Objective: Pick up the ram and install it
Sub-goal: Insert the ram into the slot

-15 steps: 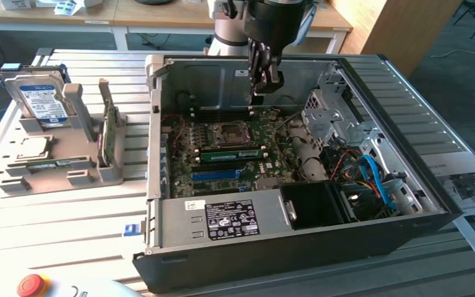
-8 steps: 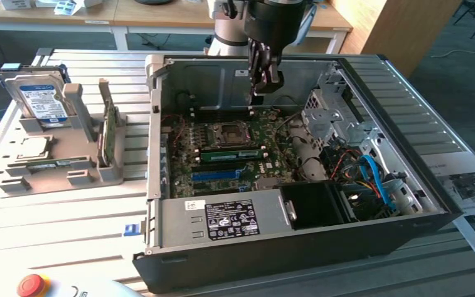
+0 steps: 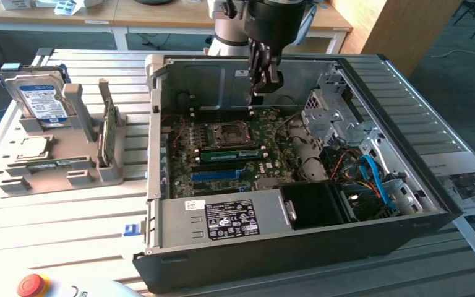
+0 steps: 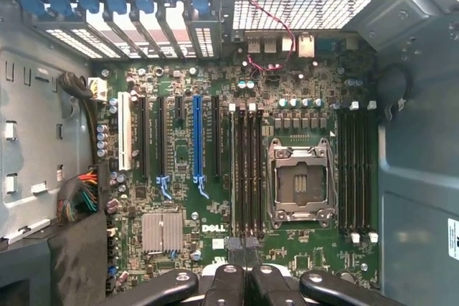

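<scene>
One gripper (image 3: 265,86), jaws closed empty, over one open case (image 3: 303,250); one ram (image 3: 231,154) slotted on the motherboard (image 3: 258,173), beside one socket (image 3: 225,133)

Green motherboard (image 4: 215,206), one blue slot (image 4: 197,137) and one white slot (image 4: 125,132) (the others black). Black gripper (image 4: 244,245), black computer case (image 3: 303,253). Hard drive (image 3: 41,100) label blue and white. Pale grey table (image 3: 56,216), ribbed in stripes; red button (image 3: 33,284) at its edge.

"DELL" on motherboard (image 4: 215,209)
</scene>
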